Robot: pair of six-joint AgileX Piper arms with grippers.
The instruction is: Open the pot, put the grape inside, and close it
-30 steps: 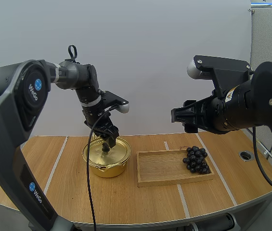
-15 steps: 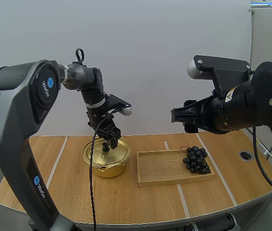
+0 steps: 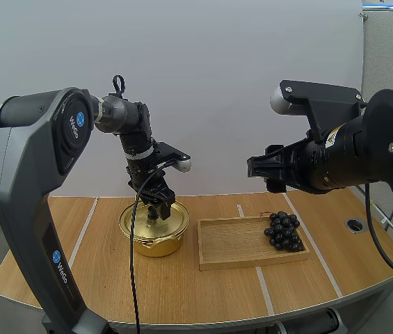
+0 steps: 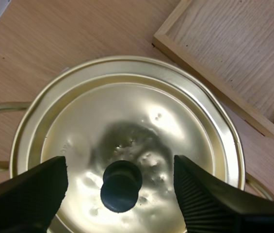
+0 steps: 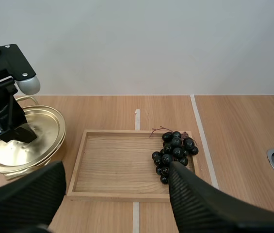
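Left gripper (image 4: 120,166) spread wide astride black round knob (image 4: 121,187) of dented golden metal lid (image 4: 175,126); right gripper (image 5: 115,177) likewise wide, empty. Risk: off-centre closure, knob slipping free.

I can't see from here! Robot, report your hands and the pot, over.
Left gripper open, straddling the lid knob. Right gripper open, above the tray. Lid on pot, grapes in tray. Nothing blocking.

The left arm's broad grey upper link now stands more upright, drawn in from the edge toward the middle of the counter (image 3: 106,278). The left gripper (image 3: 156,210) sits slightly lower over the black knob (image 4: 121,186) of the round golden metal pot lid (image 4: 180,126).
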